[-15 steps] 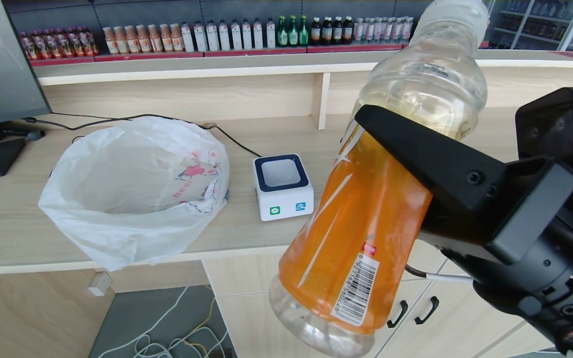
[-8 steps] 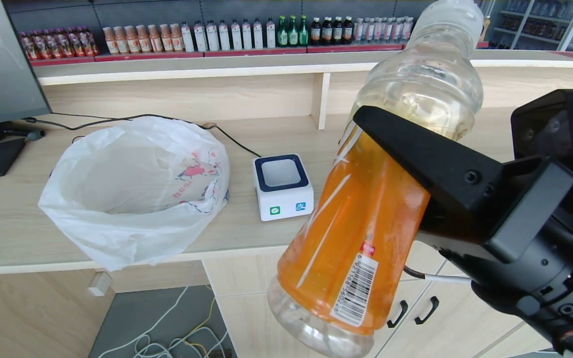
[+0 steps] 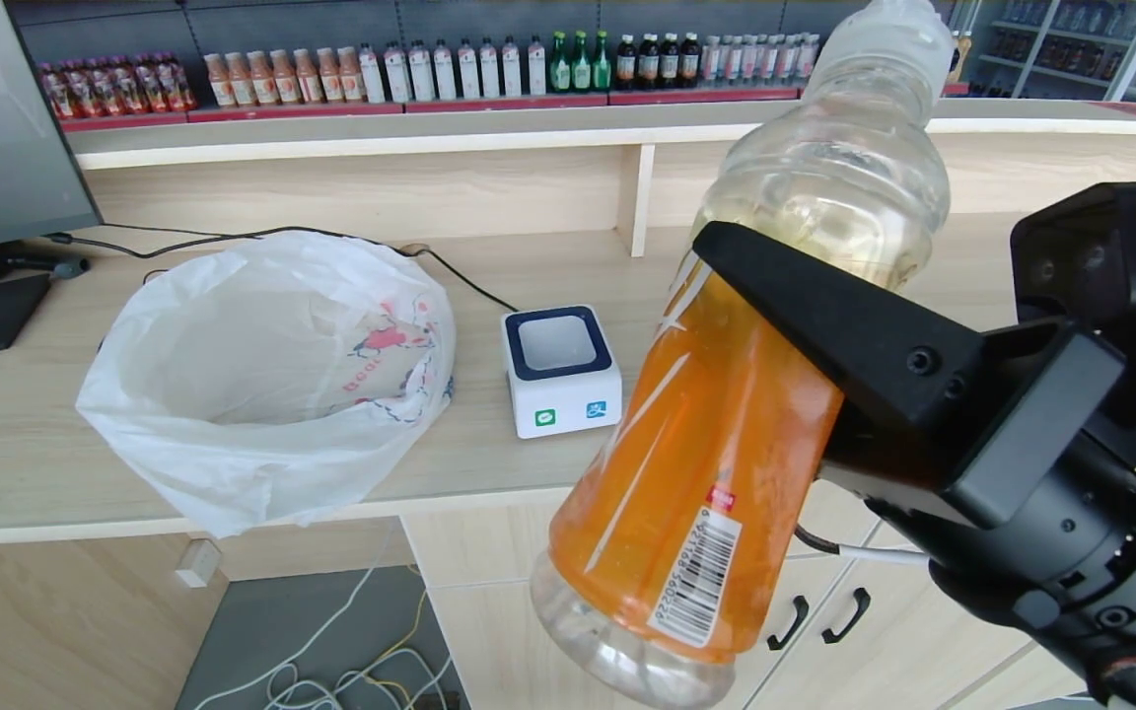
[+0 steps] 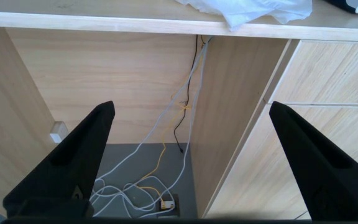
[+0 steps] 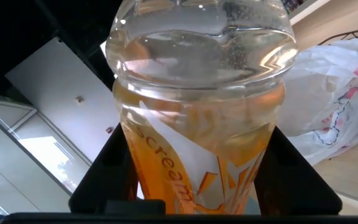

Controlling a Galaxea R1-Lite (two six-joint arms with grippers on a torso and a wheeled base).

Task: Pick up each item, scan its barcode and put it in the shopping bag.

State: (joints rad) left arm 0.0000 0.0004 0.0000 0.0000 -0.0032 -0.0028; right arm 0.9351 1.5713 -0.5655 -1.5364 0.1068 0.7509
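A clear bottle with an orange label (image 3: pixel 726 444) is held tilted high in front of the counter, cap end up, its barcode (image 3: pixel 694 577) near the base. My right gripper (image 3: pixel 785 325) is shut on its middle; the bottle (image 5: pixel 197 124) stands between the black fingers. The white scanner box (image 3: pixel 561 370) sits on the counter, left of the bottle. The open white shopping bag (image 3: pixel 267 370) lies left of the scanner. My left gripper (image 4: pixel 188 168) is open below the counter edge, facing floor cables, with nothing between its fingers.
A monitor (image 3: pixel 6 118) and its stand sit at the counter's far left, with a black cable (image 3: pixel 233 235) running behind the bag. Shelves of bottles (image 3: pixel 430 69) line the back wall. Cabinet drawers with black handles (image 3: pixel 824 616) are below the counter.
The bottle in my right gripper has shifted slightly to the left and turned a little, so the barcode sits lower. The bag and scanner have not moved.
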